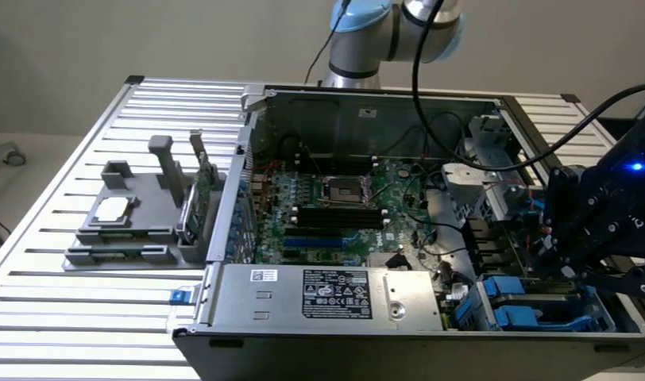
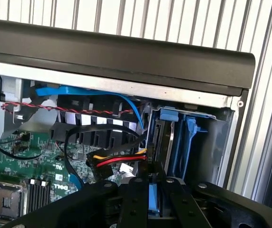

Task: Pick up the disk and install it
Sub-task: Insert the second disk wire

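My black gripper [image 1: 561, 268] hangs over the drive bay in the corner of the open computer case [image 1: 301, 333], on the exterior view's right. In the wrist view its two fingers [image 2: 133, 202] stand close together with a bright blue strip of the disk [image 2: 155, 199] carrier pinched between them. The disk stands on edge in the bay, its grey side and connector end running away from the fingers. In the exterior view blue carrier plastic [image 1: 505, 292] shows just below the gripper. A second blue carrier [image 2: 190, 137] stands beside it in the bay.
A red, yellow and black power cable [image 2: 119, 159] and a blue data cable [image 2: 126, 102] run right next to the fingers. Motherboard [image 1: 334, 198] and labelled power supply [image 1: 322, 298] fill the case. A grey fixture [image 1: 126, 226] with a green card and a chip stands on the slatted table.
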`<state>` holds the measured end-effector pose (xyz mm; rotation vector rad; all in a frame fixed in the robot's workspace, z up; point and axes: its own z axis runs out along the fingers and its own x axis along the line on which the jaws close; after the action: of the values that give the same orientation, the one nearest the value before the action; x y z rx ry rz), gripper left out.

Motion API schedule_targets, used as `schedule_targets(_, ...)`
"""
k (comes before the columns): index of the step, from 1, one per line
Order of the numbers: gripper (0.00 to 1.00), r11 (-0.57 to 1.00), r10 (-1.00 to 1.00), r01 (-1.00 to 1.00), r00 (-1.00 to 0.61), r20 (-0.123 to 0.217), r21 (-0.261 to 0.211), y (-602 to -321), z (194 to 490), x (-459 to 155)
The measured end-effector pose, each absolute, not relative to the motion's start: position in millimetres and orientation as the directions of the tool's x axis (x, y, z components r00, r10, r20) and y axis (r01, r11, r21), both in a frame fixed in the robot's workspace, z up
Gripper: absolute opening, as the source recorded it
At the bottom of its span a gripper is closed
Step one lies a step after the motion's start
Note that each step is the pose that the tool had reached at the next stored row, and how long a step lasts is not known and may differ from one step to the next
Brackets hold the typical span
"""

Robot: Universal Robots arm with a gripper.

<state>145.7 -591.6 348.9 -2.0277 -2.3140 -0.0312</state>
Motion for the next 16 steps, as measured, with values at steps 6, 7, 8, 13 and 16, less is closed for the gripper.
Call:
schedule_targets(6,0.16,0.132,0.990,0.991,-0.130,0.060,-0.031,-589.2,348.8,148.2)
schedule_targets(7,0.16,0.132,0.990,0.991,-0.130,0.059,-0.032,-588.7,348.7,149.2)
schedule_targets(8,0.16,0.132,0.990,0.991,-0.130,0.058,-0.033,-588.5,348.6,150.1)
schedule_targets(13,0.16,0.126,0.991,0.991,-0.124,0.055,-0.033,-587.1,348.7,150.3)
schedule_targets(16,0.16,0.119,0.992,0.992,-0.117,0.054,-0.033,-586.6,348.8,153.3)
